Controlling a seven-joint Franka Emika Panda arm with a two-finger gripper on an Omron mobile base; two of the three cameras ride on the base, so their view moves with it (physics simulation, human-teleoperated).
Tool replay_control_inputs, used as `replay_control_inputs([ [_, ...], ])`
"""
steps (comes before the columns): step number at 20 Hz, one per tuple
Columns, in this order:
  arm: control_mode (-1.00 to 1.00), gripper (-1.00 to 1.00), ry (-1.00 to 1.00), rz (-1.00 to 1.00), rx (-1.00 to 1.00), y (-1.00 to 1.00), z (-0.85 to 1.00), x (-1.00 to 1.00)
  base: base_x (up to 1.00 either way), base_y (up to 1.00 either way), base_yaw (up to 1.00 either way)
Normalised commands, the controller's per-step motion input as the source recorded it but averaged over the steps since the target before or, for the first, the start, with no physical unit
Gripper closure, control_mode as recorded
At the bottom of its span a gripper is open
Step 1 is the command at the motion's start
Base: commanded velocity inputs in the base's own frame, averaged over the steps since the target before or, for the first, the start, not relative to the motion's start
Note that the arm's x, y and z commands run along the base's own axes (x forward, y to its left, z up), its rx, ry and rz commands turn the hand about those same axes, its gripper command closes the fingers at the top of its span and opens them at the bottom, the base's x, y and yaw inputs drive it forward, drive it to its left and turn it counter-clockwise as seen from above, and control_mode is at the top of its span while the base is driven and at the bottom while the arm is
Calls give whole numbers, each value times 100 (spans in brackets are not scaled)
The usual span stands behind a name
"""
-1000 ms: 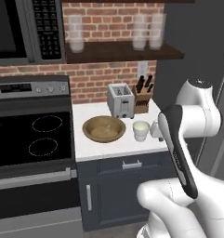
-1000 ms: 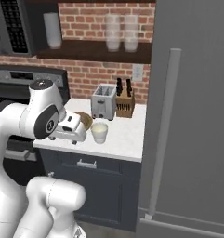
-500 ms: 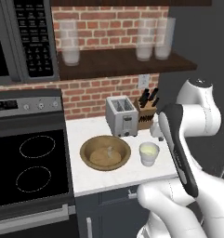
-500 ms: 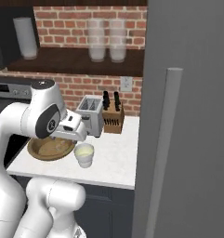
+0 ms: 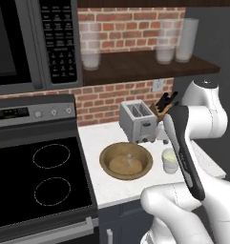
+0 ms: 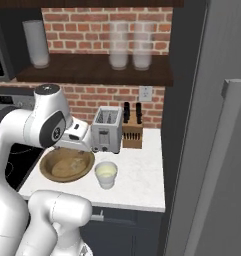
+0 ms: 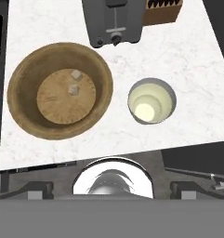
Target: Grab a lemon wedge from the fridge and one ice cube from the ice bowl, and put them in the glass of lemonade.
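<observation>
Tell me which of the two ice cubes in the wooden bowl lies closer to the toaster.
The upper ice cube in the hand view, near the ice bowl's sloping wall; the other ice cube lies more central.

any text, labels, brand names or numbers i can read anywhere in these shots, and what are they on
No text can be read.
Microwave keypad: rows of small button markings, too blurred to read.
Stove control panel: a small display and knobs, nothing legible.
Toaster, ice bowl, glass of lemonade, fridge: no markings.
</observation>
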Motion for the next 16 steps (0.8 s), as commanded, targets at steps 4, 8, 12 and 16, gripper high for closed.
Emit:
replay_control_inputs([
  [4, -100, -100, 0, -2, 0, 34, -25, 3, 0, 12, -1],
  [8, -100, -100, 0, 0, 0, 28, -45, 15, 0, 0, 0],
  [12, -100, -100, 0, 0, 0, 15, -51, 24, 0, 0, 0],
  [16, -100, -100, 0, 0, 0, 19, -52, 32, 0, 0, 0],
])
